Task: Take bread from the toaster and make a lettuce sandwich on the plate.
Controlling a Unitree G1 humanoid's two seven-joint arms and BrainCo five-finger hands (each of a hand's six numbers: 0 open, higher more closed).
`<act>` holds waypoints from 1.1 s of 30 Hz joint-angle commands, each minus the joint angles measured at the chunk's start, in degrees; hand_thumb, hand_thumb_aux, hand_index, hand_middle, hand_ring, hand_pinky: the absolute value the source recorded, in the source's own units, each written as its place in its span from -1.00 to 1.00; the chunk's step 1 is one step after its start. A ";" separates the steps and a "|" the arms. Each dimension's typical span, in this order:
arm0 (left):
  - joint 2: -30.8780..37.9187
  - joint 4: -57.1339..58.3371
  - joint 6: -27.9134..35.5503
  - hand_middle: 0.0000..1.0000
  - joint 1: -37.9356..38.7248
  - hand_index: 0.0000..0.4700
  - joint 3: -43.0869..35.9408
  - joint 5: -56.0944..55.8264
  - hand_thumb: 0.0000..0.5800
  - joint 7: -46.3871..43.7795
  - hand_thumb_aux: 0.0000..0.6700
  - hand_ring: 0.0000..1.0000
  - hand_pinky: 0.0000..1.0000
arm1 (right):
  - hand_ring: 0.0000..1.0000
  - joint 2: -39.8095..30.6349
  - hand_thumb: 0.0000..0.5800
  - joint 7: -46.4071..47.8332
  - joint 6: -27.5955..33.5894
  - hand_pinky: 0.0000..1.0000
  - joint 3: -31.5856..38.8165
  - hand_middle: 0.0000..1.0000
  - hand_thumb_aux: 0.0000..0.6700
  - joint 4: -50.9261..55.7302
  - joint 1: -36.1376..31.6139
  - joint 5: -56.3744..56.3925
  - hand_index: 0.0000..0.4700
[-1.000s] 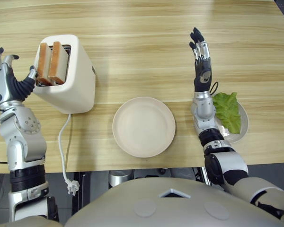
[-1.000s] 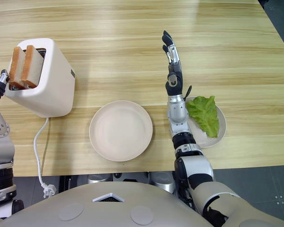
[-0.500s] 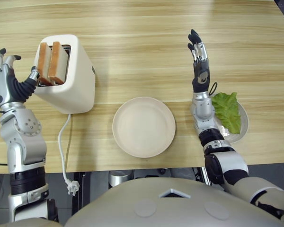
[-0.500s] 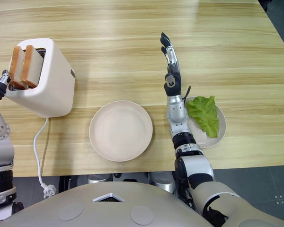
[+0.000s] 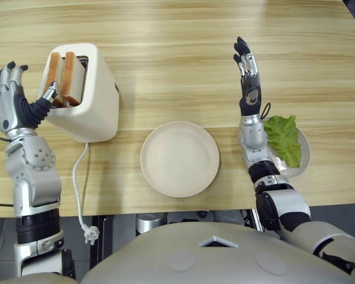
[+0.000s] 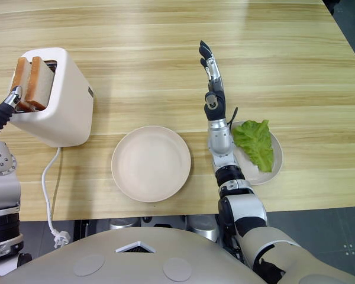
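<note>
Bread (image 5: 65, 76), two toasted slices, is standing upright in the toaster (image 5: 92, 103) just right of the left robot hand (image 5: 12, 100), which is holding its fingers (image 5: 10, 74) spread, one tip touching the nearer slice; probably light, stiff, crumbly, best pinched by the protruding top.

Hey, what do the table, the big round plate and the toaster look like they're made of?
Table: wood or wood laminate, pale planks with visible grain. Plate: probably ceramic or melamine, cream and matte, with no glare. Toaster: cream shell, likely plastic or painted metal, smooth with a soft sheen.
</note>
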 commanded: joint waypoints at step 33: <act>0.54 -7.64 -4.42 1.00 -9.10 0.96 0.34 -0.53 1.00 5.81 1.00 1.00 1.00 | -1.00 -0.67 -1.00 -1.60 -0.12 -1.00 -0.13 -1.00 -1.00 1.45 -0.92 -0.60 -1.00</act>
